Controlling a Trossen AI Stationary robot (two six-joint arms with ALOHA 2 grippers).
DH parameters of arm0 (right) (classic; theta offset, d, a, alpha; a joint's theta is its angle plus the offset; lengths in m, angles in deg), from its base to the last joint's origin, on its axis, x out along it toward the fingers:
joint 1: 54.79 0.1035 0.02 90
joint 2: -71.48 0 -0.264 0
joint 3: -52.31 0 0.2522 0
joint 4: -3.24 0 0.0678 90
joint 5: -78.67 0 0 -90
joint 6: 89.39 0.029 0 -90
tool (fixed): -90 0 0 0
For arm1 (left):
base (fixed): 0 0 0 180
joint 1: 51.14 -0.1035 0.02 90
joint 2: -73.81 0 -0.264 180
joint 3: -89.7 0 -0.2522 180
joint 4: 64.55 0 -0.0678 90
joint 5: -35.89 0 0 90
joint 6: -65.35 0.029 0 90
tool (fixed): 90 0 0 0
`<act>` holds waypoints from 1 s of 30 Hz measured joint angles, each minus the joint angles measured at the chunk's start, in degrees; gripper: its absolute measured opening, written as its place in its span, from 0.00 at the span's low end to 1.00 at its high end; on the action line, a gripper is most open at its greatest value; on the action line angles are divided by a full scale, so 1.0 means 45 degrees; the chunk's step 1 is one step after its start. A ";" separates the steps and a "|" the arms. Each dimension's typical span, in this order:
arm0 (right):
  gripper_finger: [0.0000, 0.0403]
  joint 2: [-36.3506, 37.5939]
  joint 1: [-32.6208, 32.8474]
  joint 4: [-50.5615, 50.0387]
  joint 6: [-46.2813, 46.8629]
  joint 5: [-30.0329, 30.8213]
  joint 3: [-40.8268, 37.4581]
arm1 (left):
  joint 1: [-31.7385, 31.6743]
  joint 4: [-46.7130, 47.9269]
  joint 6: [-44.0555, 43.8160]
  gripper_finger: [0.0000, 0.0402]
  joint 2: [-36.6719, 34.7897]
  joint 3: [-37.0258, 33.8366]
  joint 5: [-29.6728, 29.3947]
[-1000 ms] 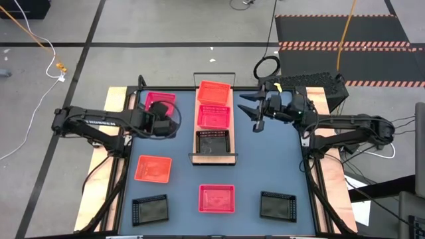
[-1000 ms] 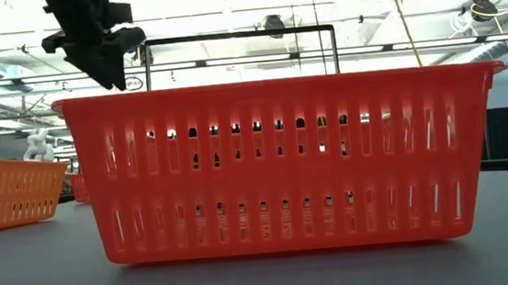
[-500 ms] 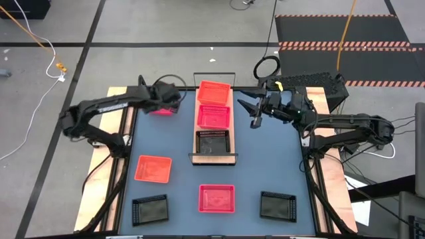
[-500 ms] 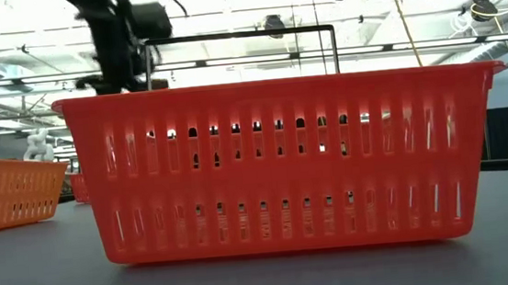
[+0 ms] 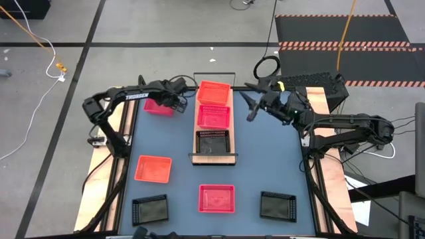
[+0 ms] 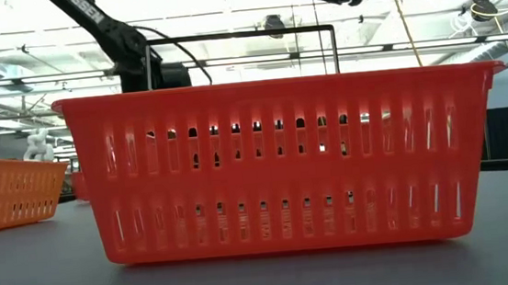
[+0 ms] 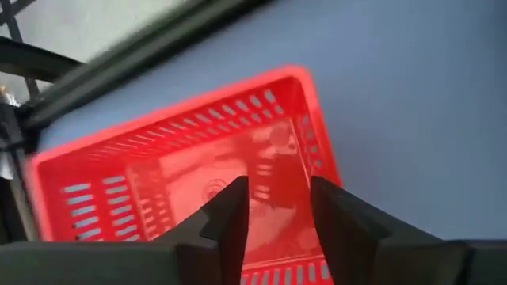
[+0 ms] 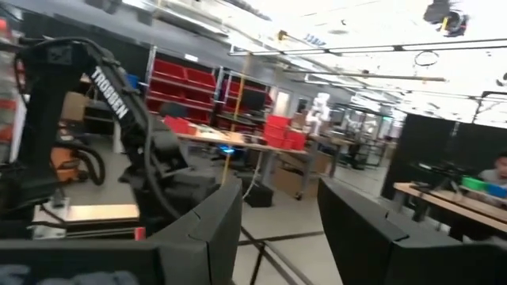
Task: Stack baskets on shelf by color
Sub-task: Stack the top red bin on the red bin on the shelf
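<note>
The shelf (image 5: 214, 158) lies at the table's middle. It holds an orange basket (image 5: 214, 91) at its far end, a pink-red one (image 5: 214, 117) in the middle and a black one (image 5: 212, 141) at its near end. Another pink-red basket (image 5: 154, 106) (image 7: 182, 158) rests on the table at the far left. My left gripper (image 5: 178, 101) (image 7: 277, 214) hangs open over this basket's right part, fingers pointing steeply down into its hollow, touching nothing that I can see. My right gripper (image 5: 252, 108) (image 8: 281, 229) is raised to the right of the shelf, open and empty.
Toward the near edge sit an orange basket (image 5: 153, 168), a pink-red basket (image 5: 216, 198) (image 6: 279, 163) and two black baskets (image 5: 149, 210) (image 5: 277, 205). The shelf's black wire frame (image 5: 214, 74) stands up at its far end. Bare blue tabletop (image 5: 272, 159) lies right of the shelf.
My left gripper has swung toward the table's far edge and a little right, sunk and tipped steeply down over the far-left pink-red basket, which has stayed put. My right gripper has kept its place but turned and tipped its fingers upward.
</note>
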 joint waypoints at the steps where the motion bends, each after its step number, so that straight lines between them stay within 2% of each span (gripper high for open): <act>1: 0.40 0.0000 0.0000 0.0031 -0.0023 0.0133 0.0000 | 0.0005 -0.0001 0.0014 0.30 0.0173 0.0000 0.0147; 8: 0.40 0.0009 0.0000 0.0089 -0.0028 0.0197 0.0000 | 0.0014 -0.0057 0.0343 0.11 0.0808 0.0000 0.0498; 12: 0.40 0.0166 0.0000 0.0060 -0.0028 0.0197 0.0000 | 0.0014 0.0089 0.0343 0.02 0.0492 0.0000 0.0498; 14: 0.40 0.0258 0.0000 -0.0100 -0.0028 0.0197 0.0000 | 0.0014 0.0167 0.0366 0.01 0.0044 0.0000 0.0484; 17: 0.40 0.0383 0.0000 -0.0239 -0.0028 0.0197 0.0000 | -0.0069 0.0344 0.0654 0.04 -0.0902 0.0000 0.0351; 22: 0.40 0.0427 0.0000 -0.0337 -0.0028 0.0192 0.0000 | -0.0775 0.0649 0.1269 0.15 -0.2652 0.0019 -0.1428; 24: 0.40 0.0430 0.0000 -0.0336 -0.0028 0.0195 0.0000 | -0.1334 0.0650 0.1390 0.20 -0.2997 0.0019 -0.1763; 30: 0.40 0.0432 0.0000 -0.0337 -0.0028 0.0192 0.0000 | -0.3224 0.1232 0.1309 0.30 -0.2648 0.0019 -0.0606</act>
